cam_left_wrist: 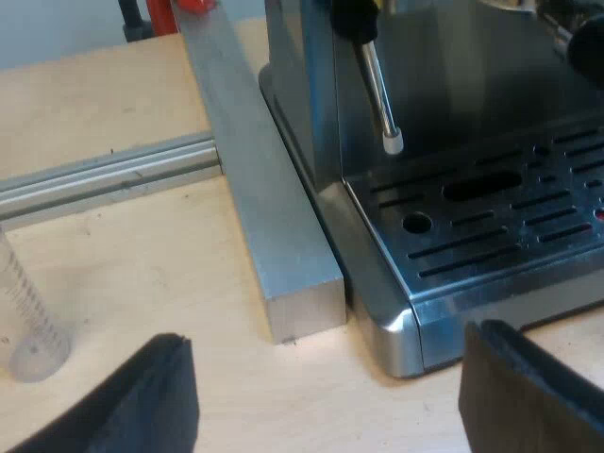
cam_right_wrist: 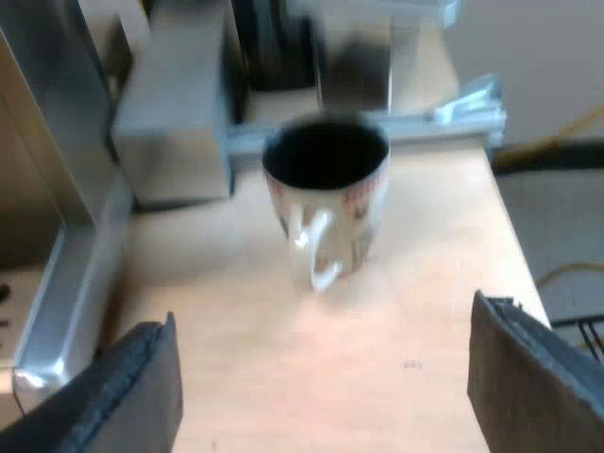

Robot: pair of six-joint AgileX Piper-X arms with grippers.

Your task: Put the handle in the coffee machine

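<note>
Left gripper hovers low over the tabletop at the near corner of the espresso machine, its fingers wide apart with nothing between them. The right gripper is likewise spread and empty, facing a white mug that stands upright with its loop turned toward the camera. Neither gripper carries the holder, so the step in hand looks like the approach before any grasp, and the task reads as barely begun. The machine's slotted drip tray lies just beyond the left fingers, with the steam wand hanging down over its far part. A metal bar lies along the machine's side, and a measuring glass stands well apart from it. To do this well, I judge the holder should be taken by its dark handle and kept level. It should come in above the tray and under the brew head, clear of the wand's tip, then be raised and turned until it locks. The bar and the tray's lip are the likely snags for a low sweep, and the right arm should keep off the mug.
</note>
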